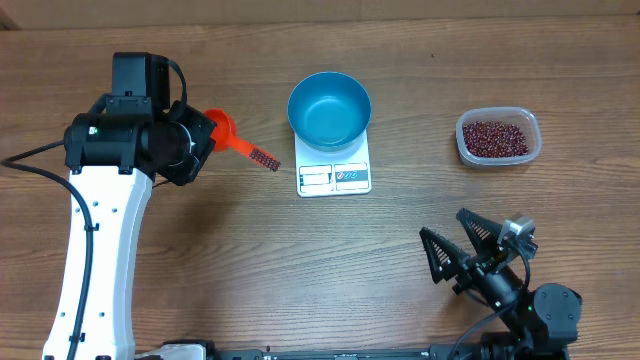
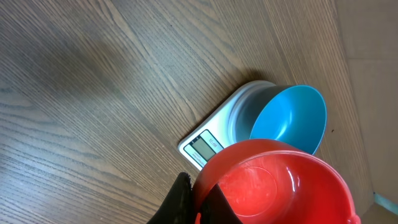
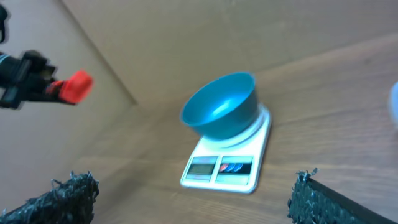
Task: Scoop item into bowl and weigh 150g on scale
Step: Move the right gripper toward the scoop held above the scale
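Two grippers inspected: left gripper point(image 1: 203, 136) clamped on orange-red plastic scoop point(image 1: 222, 128); right gripper point(image 1: 458, 242) spread wide, empty. Small dark red-brown beans point(image 1: 495, 138) sit in clear plastic tub point(image 1: 536, 140), well right of the scoop, past round blue bowl point(image 1: 330, 108) on flat white scale point(image 1: 335, 178); right arm is nearer.

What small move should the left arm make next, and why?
Probably carry the red scoop, shut in the left gripper, across toward the tub of beans: the scoop and the blue bowl on the scale both look empty.

Bowl point(image 1: 329, 108) on scale point(image 1: 334, 177); beans point(image 1: 497, 138) rightward
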